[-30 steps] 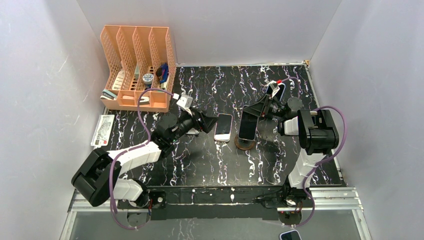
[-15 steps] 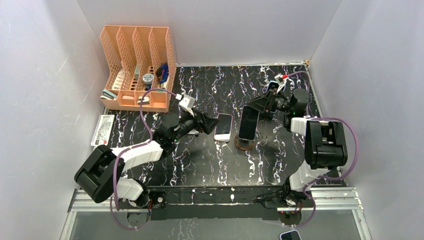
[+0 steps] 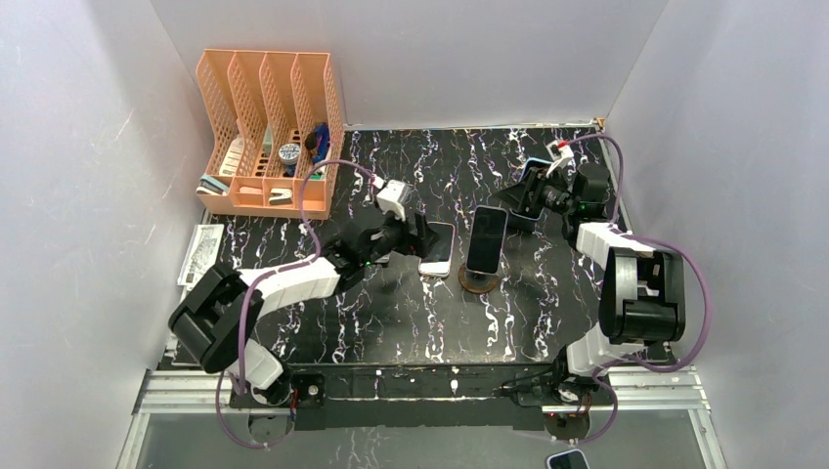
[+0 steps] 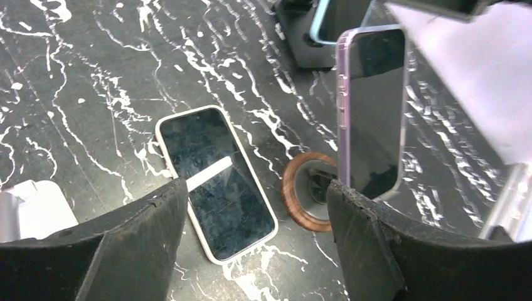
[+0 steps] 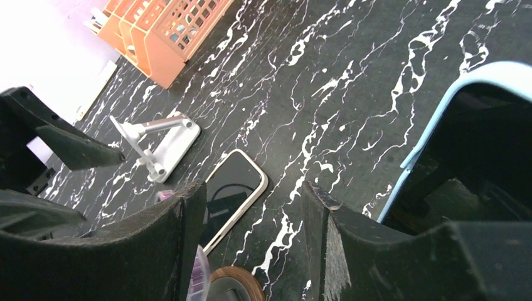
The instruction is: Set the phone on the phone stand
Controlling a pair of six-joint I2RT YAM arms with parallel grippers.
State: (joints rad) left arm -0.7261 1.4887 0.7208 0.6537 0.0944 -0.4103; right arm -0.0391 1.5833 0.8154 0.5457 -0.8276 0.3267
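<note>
A purple-cased phone (image 3: 486, 238) stands upright on a round wood-rimmed phone stand (image 3: 478, 282); it also shows in the left wrist view (image 4: 371, 113). A white-cased phone (image 3: 437, 248) lies flat, screen up, just left of the stand (image 4: 301, 207). My left gripper (image 3: 418, 234) is open and empty, low over the white phone (image 4: 216, 182), its jaws either side of the phone's near end (image 4: 256, 184). My right gripper (image 3: 515, 199) is open and empty, apart from the purple phone, next to a blue-cased phone (image 3: 536, 180).
The blue-cased phone (image 5: 464, 125) leans on a black stand at the back right. A white folding stand (image 5: 160, 141) sits left of the white phone (image 5: 232, 188). An orange file organizer (image 3: 269, 132) holds small items at the back left. A card (image 3: 198, 254) lies at the left edge.
My right gripper has drawn back from the purple phone toward the back right; the phone stays on the stand. My left arm has reached right, over the white phone.
</note>
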